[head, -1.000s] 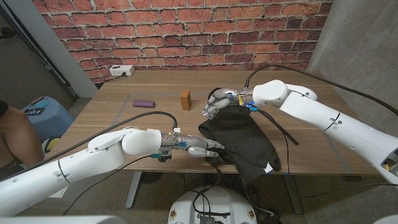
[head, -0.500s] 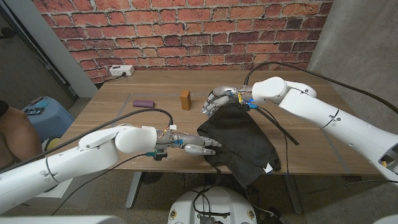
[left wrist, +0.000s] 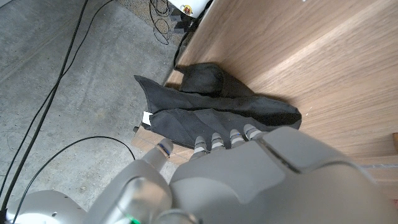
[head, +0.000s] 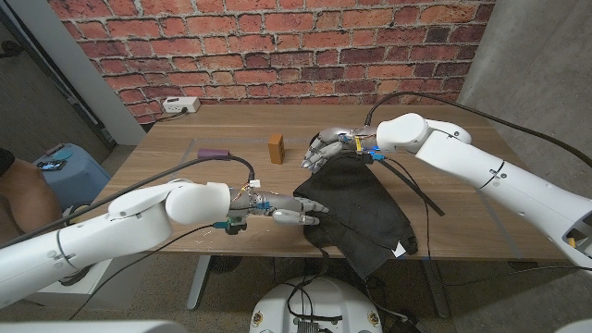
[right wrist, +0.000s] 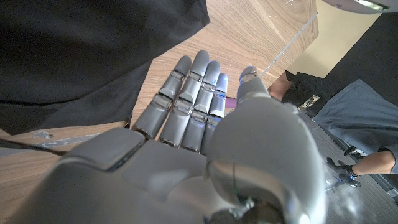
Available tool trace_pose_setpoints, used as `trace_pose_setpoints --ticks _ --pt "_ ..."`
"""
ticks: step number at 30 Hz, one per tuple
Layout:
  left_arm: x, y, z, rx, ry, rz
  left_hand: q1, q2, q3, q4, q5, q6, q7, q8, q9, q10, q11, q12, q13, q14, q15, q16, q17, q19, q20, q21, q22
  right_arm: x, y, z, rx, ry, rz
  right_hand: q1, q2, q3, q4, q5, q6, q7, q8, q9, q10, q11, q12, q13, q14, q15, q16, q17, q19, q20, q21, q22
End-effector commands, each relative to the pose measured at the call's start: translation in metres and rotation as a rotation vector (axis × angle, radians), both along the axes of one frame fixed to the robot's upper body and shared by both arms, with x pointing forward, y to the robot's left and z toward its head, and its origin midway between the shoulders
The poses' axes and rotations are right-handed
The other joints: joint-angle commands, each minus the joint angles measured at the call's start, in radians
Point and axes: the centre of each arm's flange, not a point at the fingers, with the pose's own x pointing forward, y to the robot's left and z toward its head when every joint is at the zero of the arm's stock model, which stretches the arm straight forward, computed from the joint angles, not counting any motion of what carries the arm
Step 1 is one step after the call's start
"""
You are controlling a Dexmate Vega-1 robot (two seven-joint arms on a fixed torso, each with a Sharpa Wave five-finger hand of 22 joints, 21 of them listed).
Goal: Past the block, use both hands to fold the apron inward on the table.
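A black apron (head: 359,205) lies crumpled on the wooden table (head: 185,171), right of the middle, and its near end hangs over the front edge. A small brown block (head: 276,148) stands just left of its far corner. My left hand (head: 292,212) reaches in from the left with its fingers stretched out and their tips at the apron's (left wrist: 217,116) left edge; it holds nothing. My right hand (head: 325,148) hovers at the apron's far corner, fingers straight and together beside the cloth (right wrist: 87,56), empty. Each wrist view looks along its own hand: left hand (left wrist: 261,177), right hand (right wrist: 186,124).
A purple bar (head: 214,154) lies left of the block. A white power strip (head: 181,104) sits at the table's back edge. A black strap (head: 418,196) trails right from the apron. A person (head: 20,205) sits at the left edge by a blue stool (head: 67,166).
My left hand has slid a little up and toward the apron's left edge. The right hand has barely shifted at the far corner. The apron has not moved.
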Motion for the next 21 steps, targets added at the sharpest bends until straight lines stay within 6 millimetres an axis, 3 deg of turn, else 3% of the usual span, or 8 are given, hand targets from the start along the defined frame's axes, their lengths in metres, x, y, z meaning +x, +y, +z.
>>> trace_pose_setpoints --ticks 1,11,21 --pt "0.012 -0.010 0.006 -0.010 -0.045 -0.013 -0.056 -0.061 0.007 0.001 -0.002 -0.008 0.001 -0.001 0.002 -0.007 -0.001 0.000 0.001 -0.052 -0.006 0.000 0.001 -0.096 0.000 -0.003 0.001 0.006 -0.013 0.001 0.025 0.008 -0.014 -0.001 0.011 0.000 -0.008 0.003 0.002 -0.012 0.000 0.000 -0.001 -0.020 -0.009 -0.004 0.000 -0.013 0.003 -0.004 0.001 -0.007 -0.001 0.003" --pt "0.030 -0.020 0.002 0.015 -0.047 -0.030 -0.055 -0.062 0.010 0.000 -0.002 -0.007 0.000 -0.001 0.002 -0.006 -0.001 0.000 0.001 -0.049 -0.005 0.001 0.001 -0.095 -0.002 -0.003 0.001 0.015 -0.032 0.008 0.067 0.003 -0.056 -0.006 0.016 -0.002 -0.011 0.001 -0.020 -0.037 -0.009 -0.005 -0.029 -0.024 -0.046 -0.023 -0.042 -0.018 0.007 0.002 -0.027 -0.005 -0.012 0.003" --pt "0.037 -0.026 -0.002 0.015 -0.024 -0.034 -0.056 -0.063 0.013 0.000 -0.002 -0.008 0.000 0.000 0.002 -0.006 -0.002 0.000 0.001 -0.046 -0.009 0.002 0.001 -0.093 -0.003 -0.003 0.001 0.020 -0.048 0.014 0.151 -0.029 -0.079 -0.013 0.023 -0.001 -0.010 0.000 -0.036 -0.026 -0.014 -0.008 -0.038 -0.018 -0.066 -0.034 -0.064 -0.011 0.005 -0.001 -0.036 -0.008 -0.016 0.004"
